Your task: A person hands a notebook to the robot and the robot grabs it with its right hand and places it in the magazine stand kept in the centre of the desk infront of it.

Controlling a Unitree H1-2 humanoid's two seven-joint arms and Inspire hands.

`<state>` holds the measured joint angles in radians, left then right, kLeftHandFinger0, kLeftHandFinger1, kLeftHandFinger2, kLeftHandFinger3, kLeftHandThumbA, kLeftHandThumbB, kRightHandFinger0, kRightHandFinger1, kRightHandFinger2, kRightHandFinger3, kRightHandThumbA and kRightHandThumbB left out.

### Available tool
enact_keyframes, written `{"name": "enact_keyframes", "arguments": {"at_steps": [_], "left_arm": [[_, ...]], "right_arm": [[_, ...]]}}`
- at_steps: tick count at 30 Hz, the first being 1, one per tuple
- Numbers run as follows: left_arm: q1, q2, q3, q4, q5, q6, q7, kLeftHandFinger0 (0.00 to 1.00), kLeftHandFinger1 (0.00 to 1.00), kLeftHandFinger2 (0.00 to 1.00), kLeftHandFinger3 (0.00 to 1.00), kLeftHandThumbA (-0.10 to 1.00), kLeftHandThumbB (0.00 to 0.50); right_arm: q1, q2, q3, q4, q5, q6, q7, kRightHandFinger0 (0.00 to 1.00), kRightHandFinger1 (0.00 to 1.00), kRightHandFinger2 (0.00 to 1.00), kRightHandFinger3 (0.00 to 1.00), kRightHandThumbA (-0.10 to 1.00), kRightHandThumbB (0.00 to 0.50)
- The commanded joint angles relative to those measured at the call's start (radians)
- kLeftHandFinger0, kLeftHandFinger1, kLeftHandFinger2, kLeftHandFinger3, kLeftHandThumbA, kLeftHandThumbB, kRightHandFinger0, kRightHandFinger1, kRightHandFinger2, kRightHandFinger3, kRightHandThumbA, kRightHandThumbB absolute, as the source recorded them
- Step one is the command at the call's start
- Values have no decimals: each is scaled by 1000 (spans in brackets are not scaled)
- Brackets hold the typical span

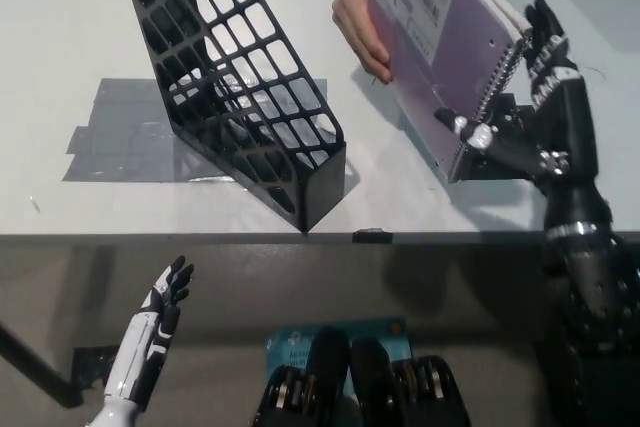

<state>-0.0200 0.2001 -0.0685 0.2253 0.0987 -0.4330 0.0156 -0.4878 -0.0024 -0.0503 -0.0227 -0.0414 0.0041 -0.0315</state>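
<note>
**Handover under way**

Purple notebook (440,57) held tilted above the desk's (60,47) far right by a person's hand (362,25). Black right hand (535,97) spread at its spiral edge, not yet closed. Black stand (235,77) left of it, empty. Grab and placing both still to do. White left hand (160,322) spread, near left.

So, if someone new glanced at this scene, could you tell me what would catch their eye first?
Probably the purple spiral notebook at upper right, held out by a person's hand while the robot's black right hand reaches its spiral edge, fingers spread around it. Next, the tall black lattice magazine stand leaning across the middle of the white desk on a grey patch. The white left hand rests open below the desk edge at lower left.
</note>
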Motion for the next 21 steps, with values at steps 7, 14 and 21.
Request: {"name": "enact_keyframes", "arguments": {"at_steps": [7, 14, 21], "left_arm": [[-3, 10, -2, -23, -5, -37, -12, 1000, 1000, 1000, 1000, 1000, 500], [-1, 13, 0, -30, -7, -37, -5, 1000, 1000, 1000, 1000, 1000, 500], [-1, 13, 2, -33, -18, -37, -8, 1000, 1000, 1000, 1000, 1000, 500]], "right_arm": [[-193, 12, 45, 82, -77, 38, -36, 1000, 1000, 1000, 1000, 1000, 402], [-293, 10, 49, 174, -86, 64, -48, 1000, 1000, 1000, 1000, 1000, 366], [-344, 17, 15, 291, -91, 114, -116, 1000, 1000, 1000, 1000, 911, 237]]}}
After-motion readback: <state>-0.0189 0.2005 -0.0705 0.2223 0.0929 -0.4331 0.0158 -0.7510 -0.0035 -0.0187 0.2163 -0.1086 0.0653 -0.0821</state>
